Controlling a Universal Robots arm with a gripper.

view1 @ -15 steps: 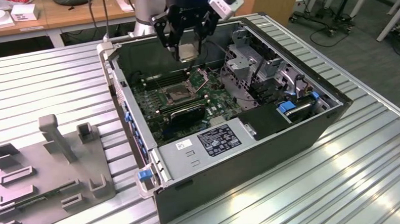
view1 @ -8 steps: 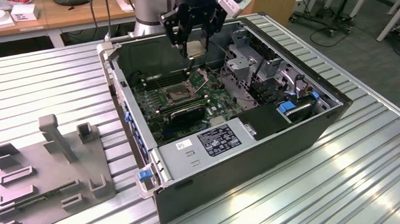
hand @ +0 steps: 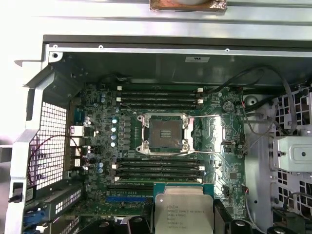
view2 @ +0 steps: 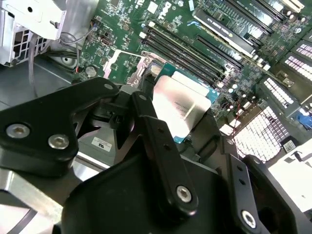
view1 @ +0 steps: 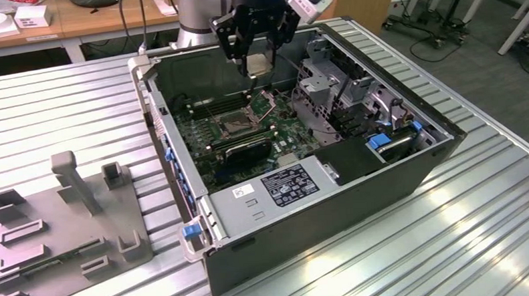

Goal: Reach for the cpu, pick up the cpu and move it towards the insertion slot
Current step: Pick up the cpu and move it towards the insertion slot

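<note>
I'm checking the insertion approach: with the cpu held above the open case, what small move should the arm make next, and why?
Probably a short shift across the board to centre over the socket. The end effector grips the cpu above the motherboard, and in the first wrist view the insertion slot sits open and apart from the chip, with memory slots between them.

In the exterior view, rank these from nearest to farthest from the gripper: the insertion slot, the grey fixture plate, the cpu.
1. cpu, held in the gripper.
2. insertion slot, below it inside the open case.
3. grey fixture plate, outside the case at the exterior view's left.
</note>
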